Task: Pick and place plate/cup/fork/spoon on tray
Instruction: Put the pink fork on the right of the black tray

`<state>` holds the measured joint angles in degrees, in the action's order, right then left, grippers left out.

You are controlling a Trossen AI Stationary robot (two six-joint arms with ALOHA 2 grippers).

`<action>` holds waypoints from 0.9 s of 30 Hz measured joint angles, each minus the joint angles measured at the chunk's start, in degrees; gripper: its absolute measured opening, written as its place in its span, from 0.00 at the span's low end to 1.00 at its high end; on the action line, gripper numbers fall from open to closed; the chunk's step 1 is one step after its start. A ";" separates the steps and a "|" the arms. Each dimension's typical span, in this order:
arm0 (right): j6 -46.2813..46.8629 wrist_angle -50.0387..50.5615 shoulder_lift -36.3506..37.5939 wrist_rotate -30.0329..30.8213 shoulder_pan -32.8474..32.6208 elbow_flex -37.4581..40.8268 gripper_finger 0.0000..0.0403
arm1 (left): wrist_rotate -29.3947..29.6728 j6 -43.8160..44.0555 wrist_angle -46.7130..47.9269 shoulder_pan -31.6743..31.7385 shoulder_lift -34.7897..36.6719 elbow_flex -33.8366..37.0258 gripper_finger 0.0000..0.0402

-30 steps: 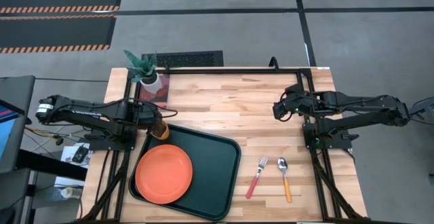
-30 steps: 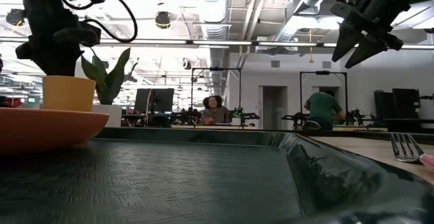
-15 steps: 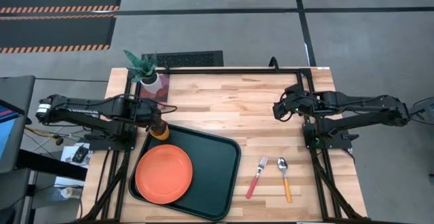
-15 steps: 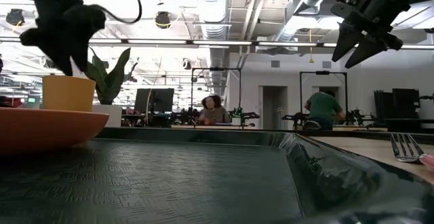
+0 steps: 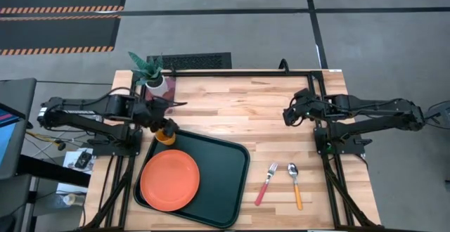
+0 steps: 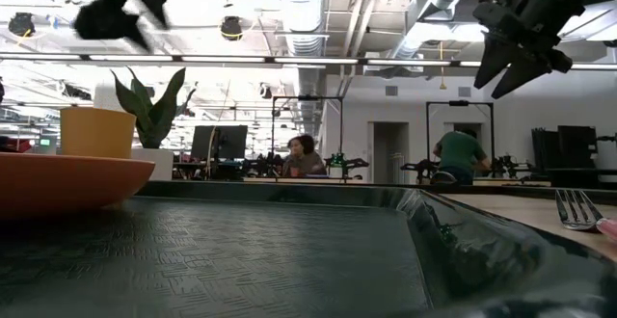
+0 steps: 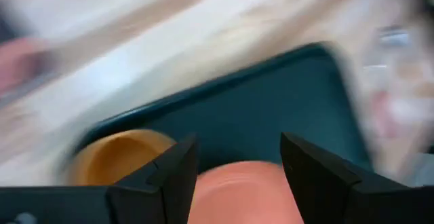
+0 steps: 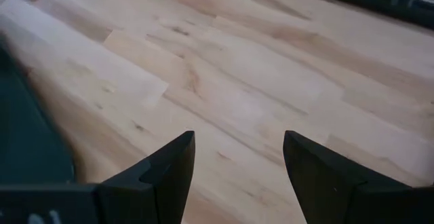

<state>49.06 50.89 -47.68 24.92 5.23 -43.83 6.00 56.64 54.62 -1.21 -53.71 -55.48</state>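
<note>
The orange-yellow cup [image 5: 166, 132] stands upright on its base in the far left corner of the dark green tray [image 5: 218, 163]; it also shows in the low view [image 6: 96, 131] and the left wrist view [image 7: 119, 157]. The orange-red plate [image 5: 169, 180] lies flat on the tray's left half. My left gripper [image 5: 160, 114] is open and empty, raised above and just beyond the cup [image 7: 237, 163]. The fork [image 5: 266, 183] and the spoon [image 5: 295, 185] lie on the table to the right of the tray. My right gripper [image 5: 288, 112] hangs open and empty above the table's right half.
A white pot with a green plant [image 5: 151, 74] stands at the table's far left corner, close behind my left gripper. Bare wood lies between the tray and my right arm. People show in the room behind, in the low view [image 6: 304, 154].
My left gripper has left the cup and risen; the cup stays upright in the tray's far left corner.
</note>
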 joint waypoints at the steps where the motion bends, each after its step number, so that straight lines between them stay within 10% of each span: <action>1: 0.00 -0.02 0.02 -0.44 -0.07 0.00 0.62 | -0.72 0.02 -4.08 -0.53 0.00 -0.01 0.48; 8: 0.90 0.82 0.00 -1.94 -2.00 0.00 0.62 | 3.95 -3.23 -35.08 -4.48 -5.31 -0.12 0.48; 17: 6.31 4.67 0.00 -2.34 -3.41 0.00 0.62 | 1.77 -7.54 -63.22 -4.09 -30.08 -0.40 0.48; 27: 7.07 3.97 0.00 -2.55 -3.78 0.02 0.62 | -10.15 -11.87 -72.71 -2.21 -60.82 -18.98 0.48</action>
<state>56.12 54.87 -47.68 22.37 1.45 -43.81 -4.15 44.77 -18.09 -3.42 -114.54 -74.46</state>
